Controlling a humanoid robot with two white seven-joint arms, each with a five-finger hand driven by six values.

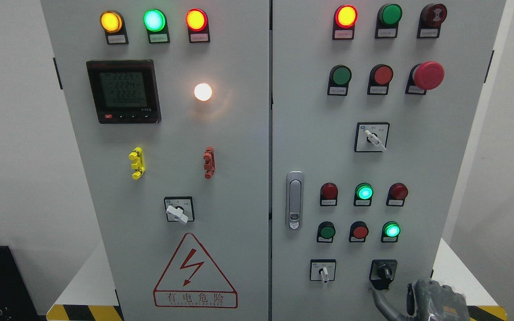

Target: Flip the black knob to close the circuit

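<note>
the black knob (pixel 383 272) sits on the right door of the grey cabinet (pixel 221 147), low in the lower right of the frame, on a small black plate at the right end of the bottom row of controls. just left of it on the same row is a white-handled selector (pixel 323 270).

the right hand (pixel 435 299) comes in at the bottom edge, right of the middle, a dark grey mass just below and to the right of the knob. one dark finger (pixel 381 301) curves up from the lower edge and its tip lies directly under the knob's plate, very near it; whether it touches cannot be told. nothing is clasped around the knob and the knob's face is fully visible. the other fingers are mostly cut off by the frame edge, so how wide the hand stands cannot be told.

higher on the same door are a second white-handled selector (pixel 372 137), a red mushroom button (pixel 427 75), and a door latch (pixel 295 199) at the door's left edge. two small green lamps glow above the knob, one (pixel 391 230) closest to it and another (pixel 364 192) farther up. on the left door, a digital meter (pixel 123 91) shows in the upper left and a red-outlined lightning warning triangle (pixel 194 273) at the bottom centre.
</note>
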